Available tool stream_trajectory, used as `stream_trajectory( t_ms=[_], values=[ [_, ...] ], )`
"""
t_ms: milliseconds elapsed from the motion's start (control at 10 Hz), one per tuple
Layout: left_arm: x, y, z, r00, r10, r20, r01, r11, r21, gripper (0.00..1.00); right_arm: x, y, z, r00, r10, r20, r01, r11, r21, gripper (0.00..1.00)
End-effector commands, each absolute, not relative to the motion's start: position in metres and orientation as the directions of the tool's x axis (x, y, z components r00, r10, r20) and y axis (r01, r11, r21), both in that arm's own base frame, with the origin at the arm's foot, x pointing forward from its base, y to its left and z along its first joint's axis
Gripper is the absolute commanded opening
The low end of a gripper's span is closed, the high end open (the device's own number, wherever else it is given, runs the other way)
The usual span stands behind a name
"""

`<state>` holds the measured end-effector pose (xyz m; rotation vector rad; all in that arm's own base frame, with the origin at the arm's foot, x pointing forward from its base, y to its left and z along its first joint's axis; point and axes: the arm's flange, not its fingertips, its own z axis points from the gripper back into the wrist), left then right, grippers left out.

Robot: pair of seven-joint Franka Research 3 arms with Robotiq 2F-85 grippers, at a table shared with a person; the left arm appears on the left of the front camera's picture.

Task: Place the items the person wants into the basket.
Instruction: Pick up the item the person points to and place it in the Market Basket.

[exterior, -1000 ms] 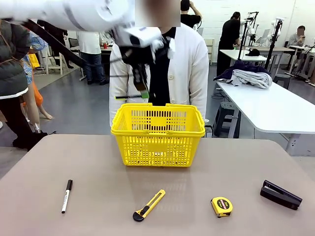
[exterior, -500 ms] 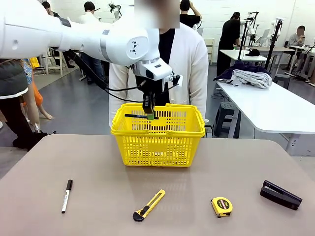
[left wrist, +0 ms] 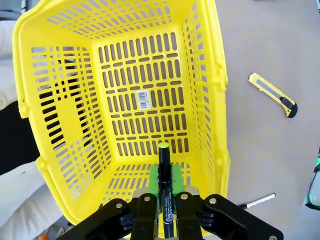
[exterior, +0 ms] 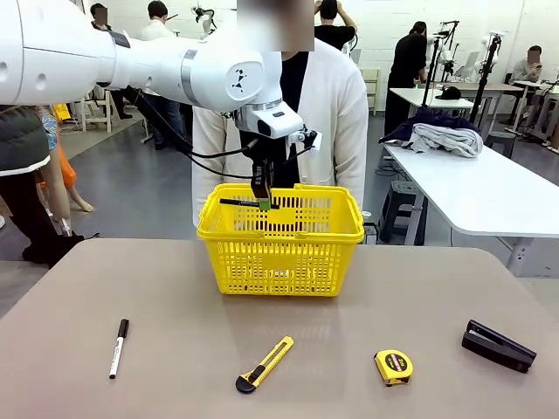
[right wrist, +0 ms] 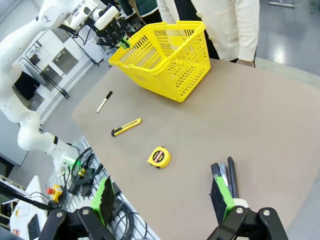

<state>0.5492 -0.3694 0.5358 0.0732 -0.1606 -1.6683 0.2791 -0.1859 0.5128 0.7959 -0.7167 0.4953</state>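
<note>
**Status.** The left gripper [exterior: 262, 204] hangs above the open top of the basket [exterior: 279, 262], its jaws clamped on the pen [exterior: 239, 203]. The pen lies level and crosswise to the fingers. In the left wrist view its tip is over the basket floor, close to one side wall. The right gripper [right wrist: 162, 200] has its jaws apart and holds nothing. The knife [exterior: 265, 364] and tape measure [exterior: 394, 367] lie on the table in front of the basket.

**Hazards.**
- If the pen is released close to the wall, one end may catch the rim and tip out.
- The pen is thin and may slide through a slot in the side wall.
- A further descent may strike the rim or a handle.
</note>
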Motion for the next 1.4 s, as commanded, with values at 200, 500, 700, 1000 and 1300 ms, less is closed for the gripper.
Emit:
stream_trajectory(
  t_ms=[200,500,700,1000,1300],
  values=[
    [0.549,-0.37,0.532,-0.104,-0.993,0.048,0.984,-0.095,0.153,0.0,0.281,-0.187,0.513,0.645,0.122,0.754,-0.655,0.597,0.464,1.0],
    [0.549,-0.37,0.532,-0.104,-0.993,0.048,0.984,-0.095,0.153,0.0,0.281,-0.187,0.513,0.645,0.122,0.754,-0.655,0.597,0.464,1.0],
    [0.549,-0.371,0.533,-0.107,-0.993,0.047,0.985,-0.099,0.144,0.11,0.281,-0.187,0.513,0.645,0.122,0.754,-0.655,0.597,0.464,1.0],
    [0.588,-0.374,0.501,-0.16,-0.985,0.064,0.982,-0.153,0.11,0.11,0.281,-0.187,0.513,0.645,0.122,0.754,-0.655,0.597,0.464,1.0],
    [0.626,-0.38,0.47,-0.147,-0.985,0.085,0.989,-0.145,0.03,0.11,0.281,-0.187,0.513,0.645,0.122,0.754,-0.655,0.597,0.464,1.0]
  ],
)
